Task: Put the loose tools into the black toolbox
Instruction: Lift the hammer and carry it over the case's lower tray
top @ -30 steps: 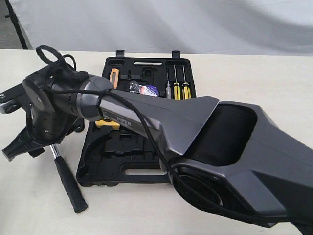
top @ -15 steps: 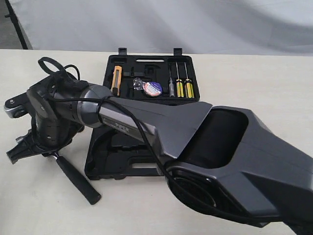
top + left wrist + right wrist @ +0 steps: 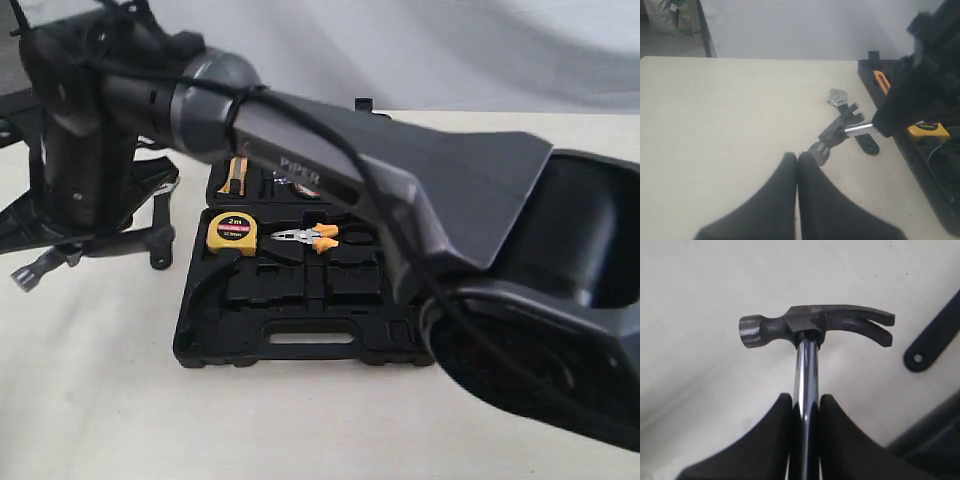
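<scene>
Once on the table (image 3: 90, 380), hammer (image 3: 810, 329) aloft.

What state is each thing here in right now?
Hammer, gripped by its steel shaft.
Right gripper, jaws shut on the hammer.
Left gripper, jaws shut, empty.
Toolbox, open on the table.
Wrench, lying loose on the table beside the toolbox.
Tape measure, seated in the toolbox.
Pliers, lying in the toolbox.
</scene>
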